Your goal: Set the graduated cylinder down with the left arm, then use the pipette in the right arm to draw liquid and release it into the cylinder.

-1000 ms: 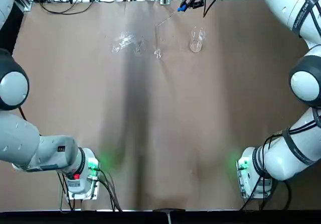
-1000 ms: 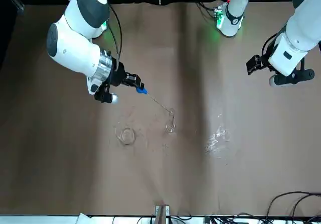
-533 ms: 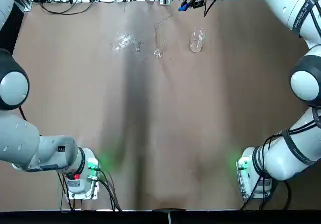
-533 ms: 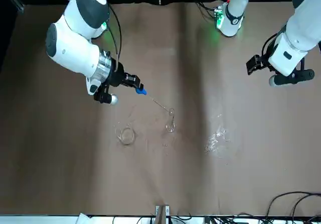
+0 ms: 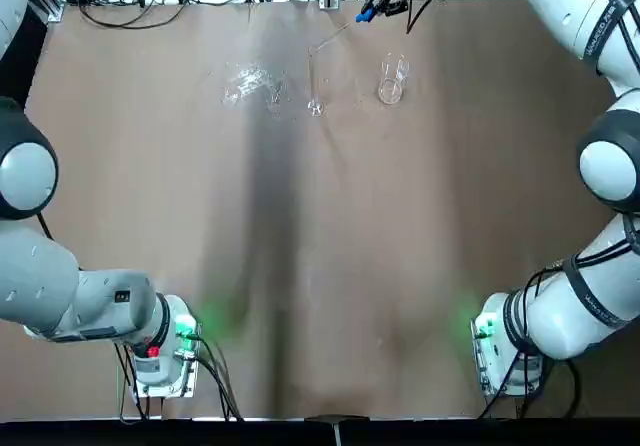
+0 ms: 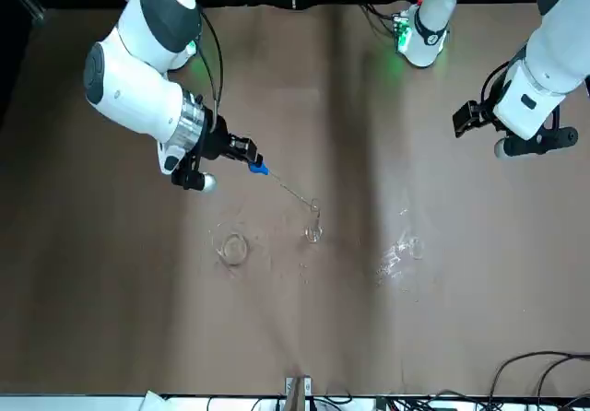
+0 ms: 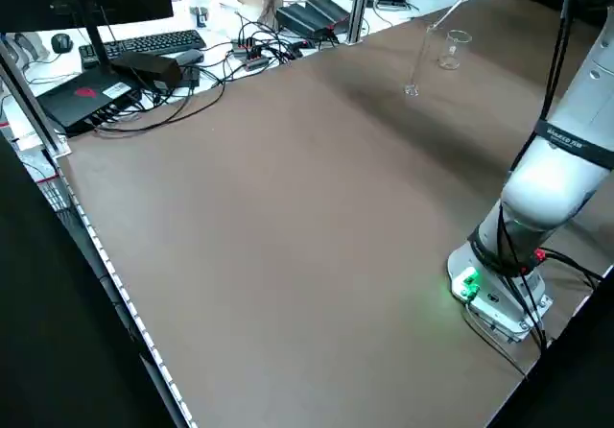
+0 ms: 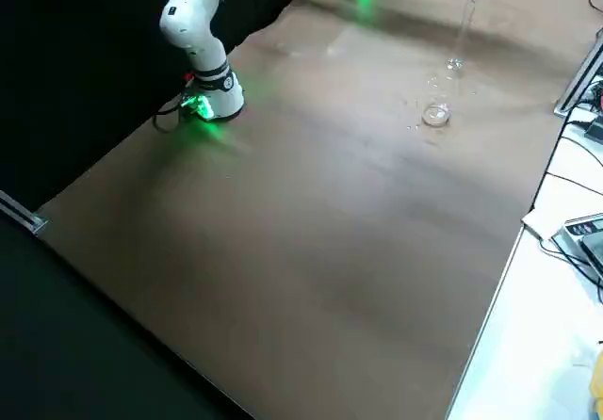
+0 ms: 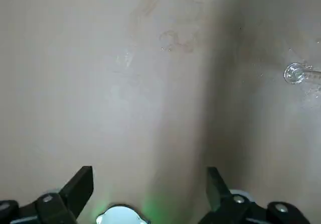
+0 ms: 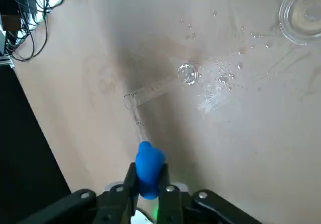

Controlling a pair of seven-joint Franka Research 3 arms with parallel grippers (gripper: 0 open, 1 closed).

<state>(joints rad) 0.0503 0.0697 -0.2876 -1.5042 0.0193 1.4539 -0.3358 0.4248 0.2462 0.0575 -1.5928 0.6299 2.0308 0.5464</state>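
The right gripper point(image 10: 149, 170) pinches the pipette point(image 10: 149, 176) by its blue bulb, its 2 fingers shut on it. The pipette's thin end is at the top of the cylinder point(image 10: 156, 90), which stands on the table point(image 5: 330, 266). The beaker point(image 10: 305, 15) is near. The left gripper point(image 9: 150, 171) is off to the left, wide open, holding nothing.

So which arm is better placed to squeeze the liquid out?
The right, I'd judge: its black hand grips the blue rubbery bulb, and the dropper's thin clear tip reaches the tall glass cylinder's mouth. The left hand is open, off to the side.
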